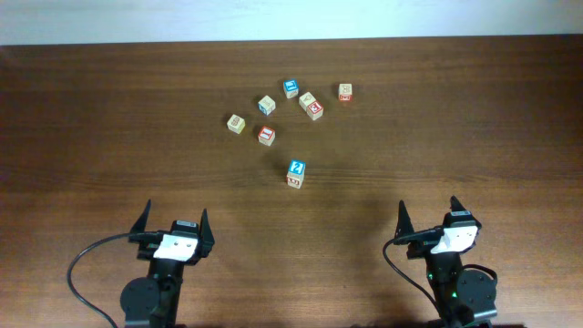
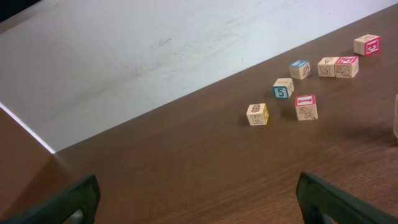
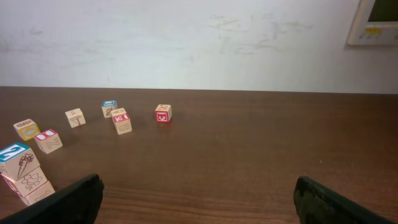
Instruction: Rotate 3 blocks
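Three blocks stand in a small tower (image 1: pixel 295 173) in the middle of the table. The top block (image 3: pixel 15 157) has a blue upper face with a white mark, and two pale blocks (image 3: pixel 32 184) sit under it. In the left wrist view only the tower's edge (image 2: pixel 395 116) shows at the right border. My left gripper (image 1: pixel 175 219) (image 2: pixel 196 196) is open and empty near the front left, far short of the tower. My right gripper (image 1: pixel 428 210) (image 3: pixel 199 190) is open and empty at the front right, with the tower off to its left.
Several loose blocks lie behind the tower: a beige one (image 1: pixel 236 123), a red-topped one (image 1: pixel 266 136), one with a blue side (image 1: pixel 266 105), a blue-topped one (image 1: pixel 291 88), a touching pair (image 1: pixel 311 105) and a red-sided one (image 1: pixel 345 92). The table's far edge (image 1: pixel 291 40) meets a white wall.
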